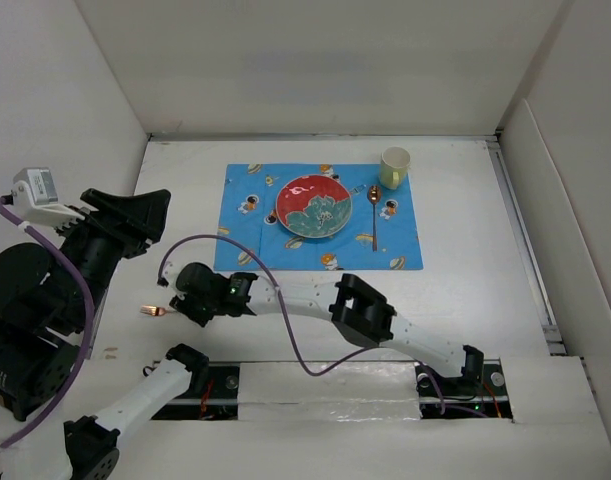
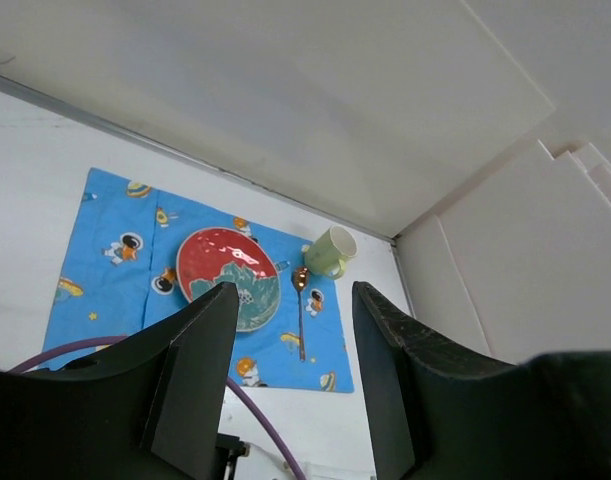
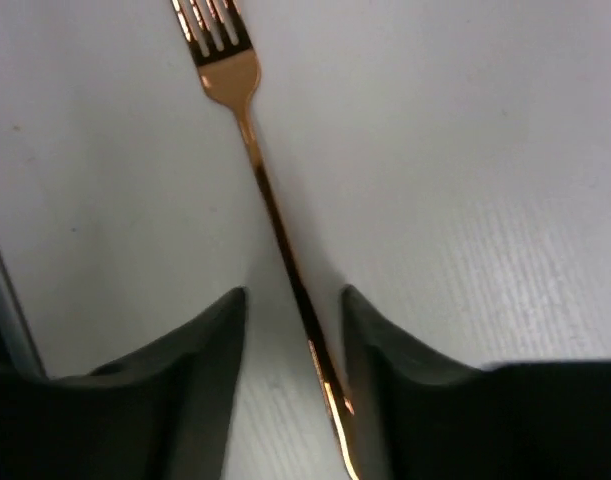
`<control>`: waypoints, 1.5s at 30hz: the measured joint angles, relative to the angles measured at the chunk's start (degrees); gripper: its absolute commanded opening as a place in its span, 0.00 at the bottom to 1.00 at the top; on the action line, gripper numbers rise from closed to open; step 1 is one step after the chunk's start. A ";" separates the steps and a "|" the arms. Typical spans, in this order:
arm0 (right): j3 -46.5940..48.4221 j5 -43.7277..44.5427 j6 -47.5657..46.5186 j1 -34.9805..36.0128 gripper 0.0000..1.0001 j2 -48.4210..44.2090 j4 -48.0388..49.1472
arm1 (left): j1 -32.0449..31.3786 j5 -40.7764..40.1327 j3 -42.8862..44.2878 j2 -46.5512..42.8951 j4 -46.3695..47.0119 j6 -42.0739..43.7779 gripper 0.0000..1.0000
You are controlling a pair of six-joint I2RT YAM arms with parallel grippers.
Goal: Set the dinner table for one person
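Your right arm stretches across the surface to the near-left of the blue cartoon-print mat. The right jaws are open and straddle the handle of a copper-coloured fork, which lies flat on the white, well off the mat. There is one finger on each side, and you can't tell whether either touches it. Your left arm is raised, out to the left of the mat, with the left jaws apart and nothing between them. On the mat there's a red-and-teal plate in the middle, a copper spoon on the mat's right half and a pale green cup at its far right corner. The surface spreads white beneath and all round the mat.
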 measured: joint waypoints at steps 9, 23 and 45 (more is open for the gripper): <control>-1.25 8.39 0.15 0.31 0.00 0.74 5.68 | 0.00 -0.96 -0.02 0.09 -0.42 3.56 0.46; -4.72 8.74 20.02 -9.27 0.00 -9.86 4.70 | 0.00 -1.95 -7.98 -0.15 2.03 5.53 0.46; 4.96 21.46 48.13 -22.36 0.00 0.83 -3.58 | 0.00 3.63 -23.74 -2.73 5.11 3.80 0.45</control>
